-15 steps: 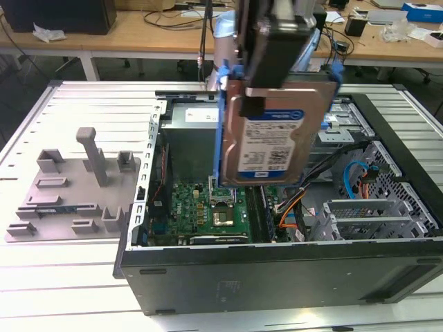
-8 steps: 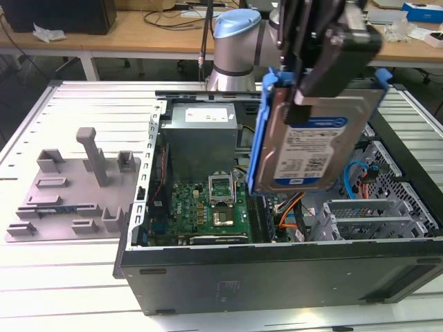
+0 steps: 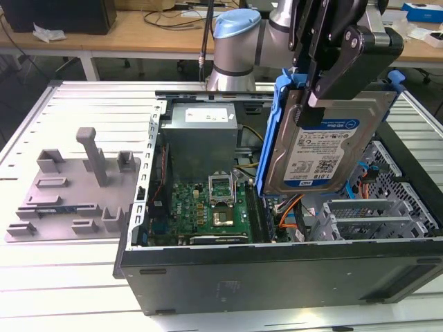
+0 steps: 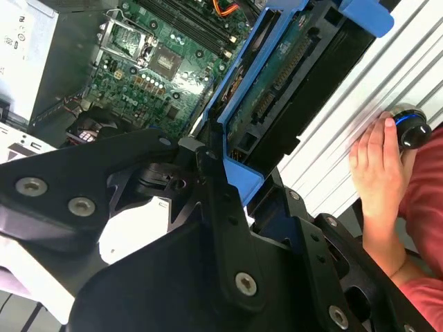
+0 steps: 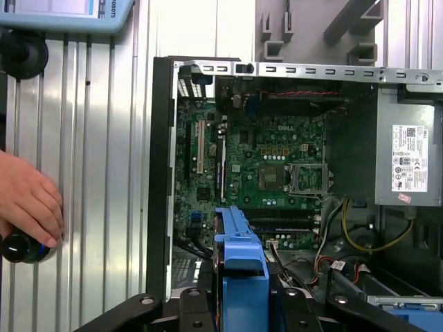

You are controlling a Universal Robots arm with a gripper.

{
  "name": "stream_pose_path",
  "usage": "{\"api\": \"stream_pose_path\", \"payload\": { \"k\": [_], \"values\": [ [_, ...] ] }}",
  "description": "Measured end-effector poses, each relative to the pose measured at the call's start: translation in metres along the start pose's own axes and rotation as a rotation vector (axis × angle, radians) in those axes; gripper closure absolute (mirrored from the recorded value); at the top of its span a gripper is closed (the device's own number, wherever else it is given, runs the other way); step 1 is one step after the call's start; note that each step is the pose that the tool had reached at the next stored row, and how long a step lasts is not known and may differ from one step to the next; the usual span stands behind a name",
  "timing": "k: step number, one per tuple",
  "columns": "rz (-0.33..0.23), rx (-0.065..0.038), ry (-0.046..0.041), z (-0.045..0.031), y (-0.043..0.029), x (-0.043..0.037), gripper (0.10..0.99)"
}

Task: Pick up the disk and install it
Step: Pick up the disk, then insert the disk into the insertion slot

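Disk (image 3: 325, 152) over PC case (image 3: 277, 280); tray (image 3: 66, 202) beside it, exterior view's left.

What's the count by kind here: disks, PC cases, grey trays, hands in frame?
disk: 1, clamped in the gripper
PC case: 1, side open
grey tray: 1, at the exterior view's left of the case
hand: 1, a person's, resting on a knob
Total: 4
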State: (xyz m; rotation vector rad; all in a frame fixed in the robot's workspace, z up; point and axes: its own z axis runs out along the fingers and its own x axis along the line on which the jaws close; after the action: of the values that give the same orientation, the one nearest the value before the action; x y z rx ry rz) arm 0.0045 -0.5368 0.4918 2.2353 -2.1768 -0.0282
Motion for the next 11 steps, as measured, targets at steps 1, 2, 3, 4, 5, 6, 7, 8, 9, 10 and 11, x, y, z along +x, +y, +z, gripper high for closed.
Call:
{"api": "stream_pose_path", "payload": {
  "k": [1, 2, 3, 4, 5, 6, 7, 8, 9, 10, 11],
  "values": [
    [0.0, 0.0, 0.0, 0.0, -0.0001, 0.0, 0.718],
    [0.0, 0.0, 0.0, 0.0, -0.0001, 0.0, 0.718],
    [0.0, 0.0, 0.0, 0.0, -0.0001, 0.0, 0.718],
    [0.0, 0.0, 0.0, 0.0, -0.0002, 0.0, 0.718],
    [0.0, 0.0, 0.0, 0.0, -0.0002, 0.0, 0.718],
    [0.0, 0.0, 0.0, 0.0, -0.0002, 0.0, 0.718],
    [0.0, 0.0, 0.0, 0.0, -0.0003, 0.0, 0.718],
    [0.0, 0.0, 0.0001, 0.0, -0.0003, 0.0, 0.718],
    [0.0, 0.0, 0.0, 0.0, -0.0003, 0.0, 0.718],
    [0.0, 0.0, 0.0, 0.0, -0.0004, 0.0, 0.718],
    [0.0, 0.0, 0.0, 0.0, -0.0004, 0.0, 0.718]
  ]
}}
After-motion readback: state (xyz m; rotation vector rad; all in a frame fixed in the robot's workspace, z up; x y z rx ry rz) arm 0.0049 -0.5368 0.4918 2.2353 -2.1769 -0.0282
